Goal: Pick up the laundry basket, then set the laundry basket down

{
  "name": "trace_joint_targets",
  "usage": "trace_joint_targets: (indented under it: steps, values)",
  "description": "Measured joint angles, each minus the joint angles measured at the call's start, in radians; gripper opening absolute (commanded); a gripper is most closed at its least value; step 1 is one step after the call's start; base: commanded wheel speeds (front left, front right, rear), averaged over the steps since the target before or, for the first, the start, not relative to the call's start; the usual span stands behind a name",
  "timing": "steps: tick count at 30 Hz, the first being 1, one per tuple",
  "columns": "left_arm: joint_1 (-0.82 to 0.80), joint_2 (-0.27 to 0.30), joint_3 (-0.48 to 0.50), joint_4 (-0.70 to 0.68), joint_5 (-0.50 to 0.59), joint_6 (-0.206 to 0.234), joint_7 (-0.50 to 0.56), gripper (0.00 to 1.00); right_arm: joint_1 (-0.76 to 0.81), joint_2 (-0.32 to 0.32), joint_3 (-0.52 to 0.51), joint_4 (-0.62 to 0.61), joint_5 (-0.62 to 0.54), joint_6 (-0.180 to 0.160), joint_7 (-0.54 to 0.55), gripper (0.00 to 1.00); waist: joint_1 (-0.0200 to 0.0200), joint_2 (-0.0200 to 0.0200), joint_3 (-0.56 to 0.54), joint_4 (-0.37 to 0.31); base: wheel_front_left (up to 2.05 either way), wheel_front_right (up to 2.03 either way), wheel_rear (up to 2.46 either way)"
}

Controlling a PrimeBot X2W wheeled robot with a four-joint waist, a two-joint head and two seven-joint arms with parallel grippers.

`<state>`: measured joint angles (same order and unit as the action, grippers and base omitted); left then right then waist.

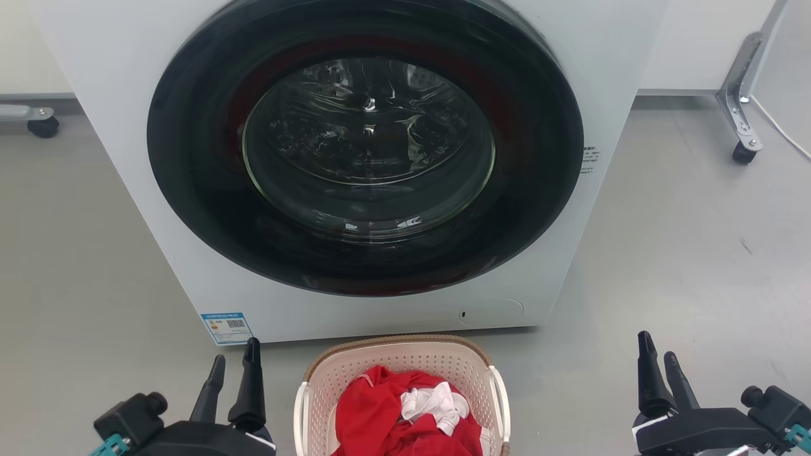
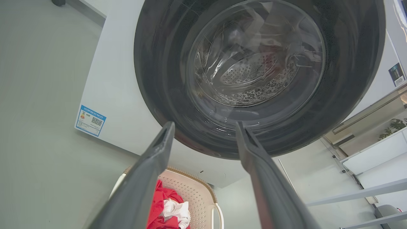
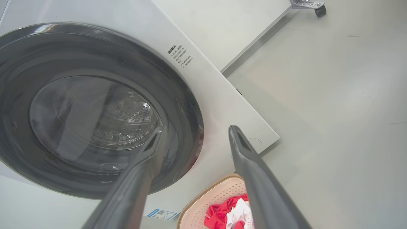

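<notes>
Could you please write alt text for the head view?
A cream perforated plastic laundry basket holding red and white clothes sits on the grey floor before a white washing machine. The left gripper and right gripper, open, flank it.

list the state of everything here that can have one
laundry basket: upright on the floor, loaded with clothes, not gripped
washing machine door: shut
red garment: heaped in the laundry basket
white garment: crumpled on top of the red garment
left gripper: open, empty, clear of the laundry basket
right gripper: open, empty, clear of the laundry basket
</notes>
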<state>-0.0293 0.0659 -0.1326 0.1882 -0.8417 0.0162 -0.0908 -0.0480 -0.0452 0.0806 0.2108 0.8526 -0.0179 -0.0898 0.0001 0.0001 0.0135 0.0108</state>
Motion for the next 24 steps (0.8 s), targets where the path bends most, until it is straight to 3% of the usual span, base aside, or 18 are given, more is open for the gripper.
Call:
trace_joint_targets:
  steps: [24]
  values:
    - [0.003, -0.004, -0.053, -0.069, 0.444, 0.059, -0.089, 1.0, 0.002, -0.004, 0.069, -0.078, -0.385, -0.058, -0.089, 1.0, 0.0, 0.0, 0.003, 0.004, 0.0, 0.0, 0.0]
